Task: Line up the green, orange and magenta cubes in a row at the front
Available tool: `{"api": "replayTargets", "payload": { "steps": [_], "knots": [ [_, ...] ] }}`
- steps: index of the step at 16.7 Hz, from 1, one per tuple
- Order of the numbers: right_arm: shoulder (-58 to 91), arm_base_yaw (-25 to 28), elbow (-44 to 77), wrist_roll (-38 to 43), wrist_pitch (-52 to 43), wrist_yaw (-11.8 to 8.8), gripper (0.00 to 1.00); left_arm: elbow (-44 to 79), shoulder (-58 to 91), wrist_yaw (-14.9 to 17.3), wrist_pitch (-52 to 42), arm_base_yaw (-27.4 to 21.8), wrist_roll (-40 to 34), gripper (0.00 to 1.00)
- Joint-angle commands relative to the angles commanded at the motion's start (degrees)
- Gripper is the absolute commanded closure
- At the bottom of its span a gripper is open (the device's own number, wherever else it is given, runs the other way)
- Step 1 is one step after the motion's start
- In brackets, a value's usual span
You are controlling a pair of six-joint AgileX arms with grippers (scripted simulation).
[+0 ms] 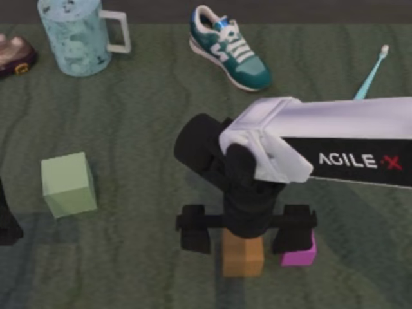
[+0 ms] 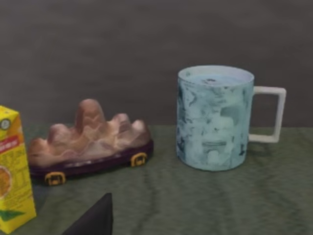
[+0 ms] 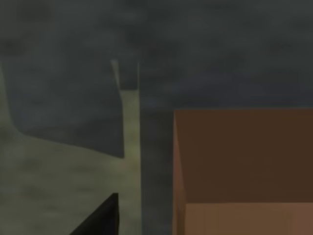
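Orange cube (image 1: 243, 256) sits at the near edge of the table, directly under the right gripper (image 1: 246, 226), whose two dark fingers stand spread wide to either side of it, not touching its faces; the hand is released and holds nothing. In the right wrist view the orange cube (image 3: 242, 166) takes up the lower right, flat-faced and sharp-edged. The magenta cube (image 1: 300, 253), smaller, lies just beside it on the right, partly under one finger.

By my judgement the step in hand is setting the orange cube into the row, and the safe finish is a straight lift with the fingers kept wide, since the right-hand finger hangs close over the magenta cube and any sideways drift could nudge it out of line.

The green cube (image 1: 67, 184), the largest and pale, rests well apart to the left and a little farther back; it is not yet in the row. It should take a wider grasp, and its plain matte faces ought to hold well between flat pads. The left gripper (image 1: 6, 222) is parked at the left edge; I cannot tell how its fingers stand.

All three cubes are plain, matte and square-cornered. They sit on a dull green cloth-like table (image 1: 141, 129) with faint ripples. At the far side stand a mottled light blue mug (image 1: 76, 33) and a teal sneaker (image 1: 229, 45).
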Motion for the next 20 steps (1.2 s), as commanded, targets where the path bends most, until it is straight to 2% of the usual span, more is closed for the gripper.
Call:
{"api": "replayTargets", "payload": {
  "steps": [4, 10, 15, 17, 20],
  "knots": [
    [-0.68, 0.1, 1.92, 0.11, -2.39, 0.01, 0.0, 0.0, 0.0, 0.0, 0.0, 0.0, 0.0, 0.0],
    [-4.39, 0.54, 9.5, 0.04, -14.04, -0.03, 0.0, 0.0, 0.0, 0.0, 0.0, 0.0, 0.0, 0.0],
    [-4.47, 0.24, 9.74, 0.0, -14.36, -0.03, 0.0, 0.01, 0.01, 0.0, -0.01, 0.0, 0.0, 0.0],
    [-6.2, -0.51, 8.42, -1.04, -13.42, 0.66, 0.0, 1.43, 1.45, 0.09, -1.12, -0.3, 1.15, 0.0],
    [-13.35, -3.52, 3.18, -4.79, -9.73, 2.88, 0.0, 7.01, 7.38, 0.24, -5.39, -1.2, 5.54, 0.0]
  ]
}}
